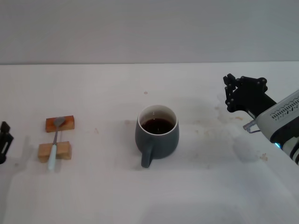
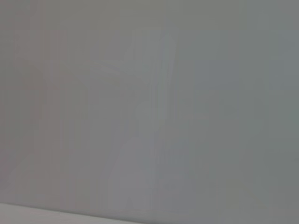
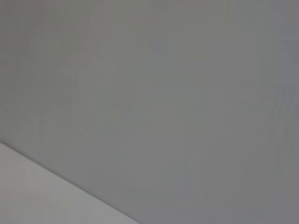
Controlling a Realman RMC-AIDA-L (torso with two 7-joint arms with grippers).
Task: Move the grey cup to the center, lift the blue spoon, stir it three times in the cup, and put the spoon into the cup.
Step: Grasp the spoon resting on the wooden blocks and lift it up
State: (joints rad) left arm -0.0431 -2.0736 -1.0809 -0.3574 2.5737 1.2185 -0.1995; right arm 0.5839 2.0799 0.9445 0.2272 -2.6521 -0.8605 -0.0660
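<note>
The grey cup (image 1: 157, 134) stands upright near the middle of the white table, its handle toward me, with dark liquid inside. The blue spoon (image 1: 54, 148) lies at the left across two wooden blocks, its metal bowl on the far orange block (image 1: 60, 124) and its pale handle over the near tan block (image 1: 55, 151). My right gripper (image 1: 228, 93) is shut and empty, raised to the right of the cup and well apart from it. My left gripper (image 1: 4, 141) shows only partly at the left edge, left of the spoon. Both wrist views show mostly blank grey wall.
The white table (image 1: 154, 196) has faint stains to the right of the cup (image 1: 219, 116). A grey wall runs behind the table's far edge. A strip of the table shows in the right wrist view (image 3: 42, 196).
</note>
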